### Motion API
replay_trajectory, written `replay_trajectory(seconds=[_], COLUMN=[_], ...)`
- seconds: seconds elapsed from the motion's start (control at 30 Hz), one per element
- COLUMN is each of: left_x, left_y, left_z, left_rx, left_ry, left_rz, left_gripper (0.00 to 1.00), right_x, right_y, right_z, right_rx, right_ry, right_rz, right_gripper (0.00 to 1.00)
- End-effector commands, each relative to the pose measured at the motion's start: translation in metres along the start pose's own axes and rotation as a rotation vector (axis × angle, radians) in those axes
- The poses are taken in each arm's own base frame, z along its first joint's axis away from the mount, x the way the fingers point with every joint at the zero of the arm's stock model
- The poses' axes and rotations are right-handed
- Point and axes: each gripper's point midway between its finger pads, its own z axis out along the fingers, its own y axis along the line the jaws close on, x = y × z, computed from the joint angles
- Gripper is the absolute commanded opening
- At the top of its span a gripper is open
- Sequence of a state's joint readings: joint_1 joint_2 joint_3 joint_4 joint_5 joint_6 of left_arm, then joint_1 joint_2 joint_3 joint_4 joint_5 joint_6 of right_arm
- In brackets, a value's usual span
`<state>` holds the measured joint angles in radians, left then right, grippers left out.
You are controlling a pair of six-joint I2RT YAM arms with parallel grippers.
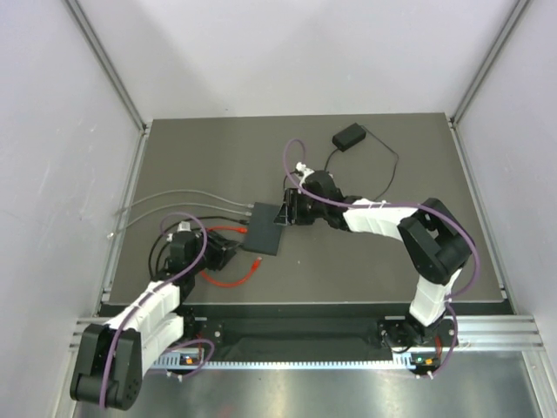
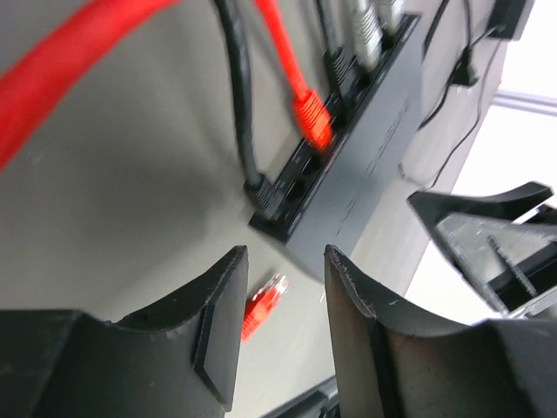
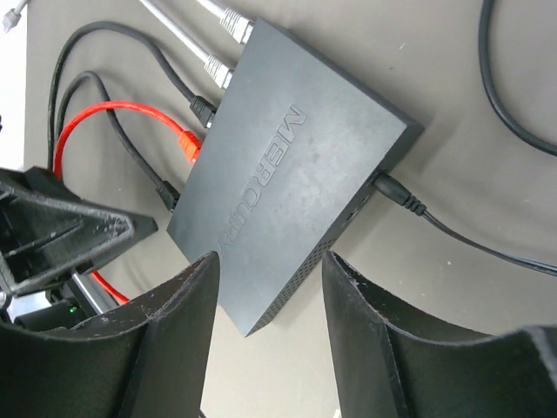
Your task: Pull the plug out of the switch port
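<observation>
We see a dark table [image 1: 348, 270], the switch [image 1: 263, 232] at centre frame, power brick [image 1: 349, 136] upper right, red cable [image 1: 231, 281] lower left.

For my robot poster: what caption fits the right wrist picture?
The open right gripper frames a flat matte-black rectangular switch, a red cable plug at its socket edge.

Matte-black switch [image 3: 287, 165], red plug [image 2: 313, 117] and cable [image 2: 291, 74], grey cables [image 1: 174, 196], black power brick [image 1: 349, 137], dark grey table [image 1: 392, 261].

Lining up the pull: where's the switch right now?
In the top view, the switch lies near the centre of the table, between the left gripper and the right gripper.
</observation>
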<state>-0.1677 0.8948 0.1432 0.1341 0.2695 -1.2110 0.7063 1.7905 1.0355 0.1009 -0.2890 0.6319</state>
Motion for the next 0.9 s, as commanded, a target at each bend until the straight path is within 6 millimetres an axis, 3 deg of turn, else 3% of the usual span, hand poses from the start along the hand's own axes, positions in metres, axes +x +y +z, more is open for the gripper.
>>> replay_trajectory(seconds=[0.0,0.4,0.87], left_x=[-0.013,-0.012,-0.002], left_y=[-0.016,-0.007,0.005], left_z=[0.006,0.018,0.031], left_rx=[0.083,0.066,0.054], left_ry=[-0.069,-0.058,0.004], left_rz=[-0.003,-0.025,-0.023], left_gripper=[0.45,0.43,0.40], right_x=[-0.024,-0.039,-0.034], right_y=[0.030,0.035,0.039], right_z=[-0.003,0.020,0.040], right_rx=[-0.064,-0.045,-0.068], right_ry=[-0.067,-0.086,-0.049], right_rz=[-0.035,-0.033,-0.007], right_gripper=[0.51,0.50,0.50])
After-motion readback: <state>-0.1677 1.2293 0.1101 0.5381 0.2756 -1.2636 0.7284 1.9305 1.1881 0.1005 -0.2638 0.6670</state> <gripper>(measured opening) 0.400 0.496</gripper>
